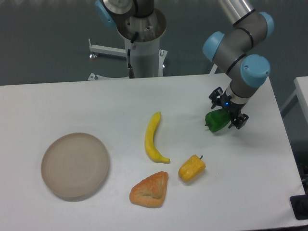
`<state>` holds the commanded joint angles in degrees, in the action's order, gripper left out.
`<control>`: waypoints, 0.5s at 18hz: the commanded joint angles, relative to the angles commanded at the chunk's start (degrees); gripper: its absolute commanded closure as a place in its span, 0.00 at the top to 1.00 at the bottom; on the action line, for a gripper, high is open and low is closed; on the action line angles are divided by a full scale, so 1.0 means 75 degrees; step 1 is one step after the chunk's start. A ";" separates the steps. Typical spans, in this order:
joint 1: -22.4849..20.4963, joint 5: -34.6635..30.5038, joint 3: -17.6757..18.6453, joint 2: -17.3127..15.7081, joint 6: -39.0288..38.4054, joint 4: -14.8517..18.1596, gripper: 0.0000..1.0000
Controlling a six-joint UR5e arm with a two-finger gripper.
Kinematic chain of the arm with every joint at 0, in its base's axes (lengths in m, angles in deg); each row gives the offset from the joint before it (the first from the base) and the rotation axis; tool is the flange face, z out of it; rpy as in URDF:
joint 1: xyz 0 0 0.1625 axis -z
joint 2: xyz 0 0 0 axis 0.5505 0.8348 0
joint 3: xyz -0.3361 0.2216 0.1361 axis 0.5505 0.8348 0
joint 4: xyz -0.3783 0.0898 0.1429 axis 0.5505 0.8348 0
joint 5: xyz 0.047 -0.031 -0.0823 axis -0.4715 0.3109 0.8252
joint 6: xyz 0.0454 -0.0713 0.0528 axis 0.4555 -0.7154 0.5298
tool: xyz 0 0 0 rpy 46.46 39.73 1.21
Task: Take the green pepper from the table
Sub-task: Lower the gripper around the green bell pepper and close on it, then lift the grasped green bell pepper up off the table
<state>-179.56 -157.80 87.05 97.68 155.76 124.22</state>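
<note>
Green pepper (pixel 216 120) right of centre on worktop (pixel 96 110): glossy, lumpy, light, likely slippery. Pincer (pixel 227 111) spread wide, straddling it. Best gripped across the midbody.

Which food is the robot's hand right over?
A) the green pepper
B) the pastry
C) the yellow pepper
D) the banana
A: the hand sits at the green pepper near the table's right side, its fingers on either side of it, while the other foods lie apart, nearer the middle.
</note>
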 joint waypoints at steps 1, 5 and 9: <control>0.0000 0.0012 -0.0047 0.0000 0.0012 0.0012 0.34; -0.0023 0.0059 -0.0105 0.0000 0.0023 0.0012 0.18; -0.0023 0.0059 -0.0456 0.0012 0.0023 0.0035 0.18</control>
<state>-179.74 -157.36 83.63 97.77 155.93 124.49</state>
